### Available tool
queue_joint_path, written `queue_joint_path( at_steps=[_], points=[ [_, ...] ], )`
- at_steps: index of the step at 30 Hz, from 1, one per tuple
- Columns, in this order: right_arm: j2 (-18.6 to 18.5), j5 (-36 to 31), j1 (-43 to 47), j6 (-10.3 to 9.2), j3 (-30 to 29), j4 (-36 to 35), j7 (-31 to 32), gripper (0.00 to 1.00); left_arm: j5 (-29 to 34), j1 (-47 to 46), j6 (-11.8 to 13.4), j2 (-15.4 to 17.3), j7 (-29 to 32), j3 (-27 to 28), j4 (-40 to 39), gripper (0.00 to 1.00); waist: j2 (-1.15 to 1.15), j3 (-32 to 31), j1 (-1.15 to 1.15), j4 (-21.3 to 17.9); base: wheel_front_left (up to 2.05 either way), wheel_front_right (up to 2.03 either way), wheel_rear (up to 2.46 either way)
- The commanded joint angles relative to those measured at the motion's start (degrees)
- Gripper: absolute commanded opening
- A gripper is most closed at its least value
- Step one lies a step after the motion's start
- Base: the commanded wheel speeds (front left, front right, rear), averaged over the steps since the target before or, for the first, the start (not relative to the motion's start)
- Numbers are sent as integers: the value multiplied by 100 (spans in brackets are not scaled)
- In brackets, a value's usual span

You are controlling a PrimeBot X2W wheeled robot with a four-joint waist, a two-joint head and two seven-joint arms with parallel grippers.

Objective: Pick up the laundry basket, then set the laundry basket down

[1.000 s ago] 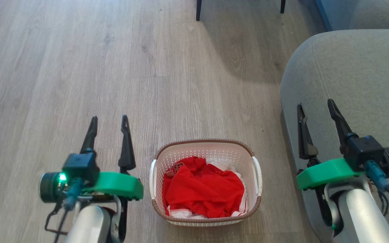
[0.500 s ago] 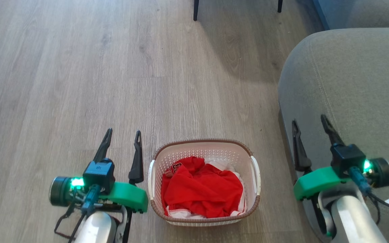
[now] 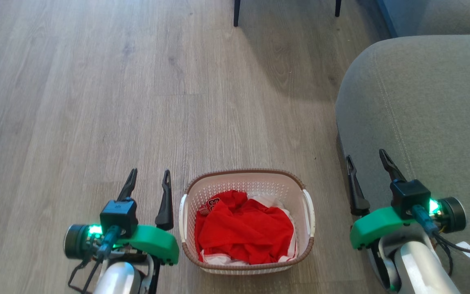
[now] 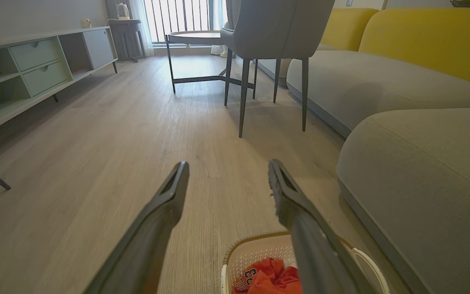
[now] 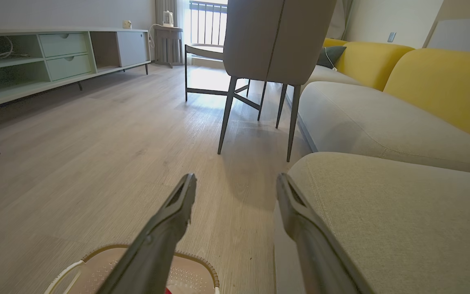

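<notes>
The laundry basket point(image 3: 248, 181) sits on the wood floor at the bottom middle of the head view, cream-white with a brown rim, white side handles and red clothes inside. My left gripper point(image 3: 149, 176) hangs open just left of the basket's left handle, holding nothing. My right gripper point(image 3: 365, 161) is open to the right of the basket, over the sofa's edge, apart from the right handle. In the left wrist view the basket point(image 4: 255, 251) shows low between the fingers point(image 4: 165, 204). The right wrist view has the basket's rim point(image 5: 196, 258) at its bottom edge.
A grey sofa point(image 3: 422, 106) fills the right side, close to the right arm. A chair with thin dark legs point(image 4: 243, 98) stands ahead, a side table behind it. A low pale cabinet point(image 4: 23, 69) lines the left wall. Open floor lies ahead and left.
Both grippers have drawn back and lower toward the basket's sides. The left gripper moved right, nearer the left handle. The basket has stayed put.
</notes>
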Motion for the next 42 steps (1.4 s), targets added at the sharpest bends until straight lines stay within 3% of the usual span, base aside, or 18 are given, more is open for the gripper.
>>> queue_joint_path(
  at_steps=[1, 6, 21, 29, 33, 42],
  points=[
    [7, 0, -201, 41, 140, -164, -75, 100, -78, -184, -8, -23, -46, 178, -136, 100, 0, 3, 0, 4, 0, 0, 0],
    [2, -4, -195, 41, 158, -145, -75, 100, -409, -173, -12, -23, -46, 256, 1, 100, 0, 6, 0, 9, 0, 0, 0],
    [-40, 183, -319, 41, 238, -118, -75, 100, -482, -336, -115, -23, -46, 169, 171, 100, 0, 429, 0, 10, 0, 0, 0],
    [-134, 36, -642, 41, 25, 264, -75, 100, -749, -822, -213, -23, -46, 23, 595, 100, 0, 1295, 0, 61, 0, 0, 0],
    [-123, -12, -974, 41, -53, 479, -76, 100, -732, -1209, -399, -23, -46, -135, 862, 100, 0, 1935, 0, 92, 0, 0, 0],
    [-151, 24, -1909, 41, -34, 1443, -76, 100, -983, -2223, -545, -24, -46, -359, 1915, 100, 0, 3181, 0, 139, 0, 0, 0]
  ],
)
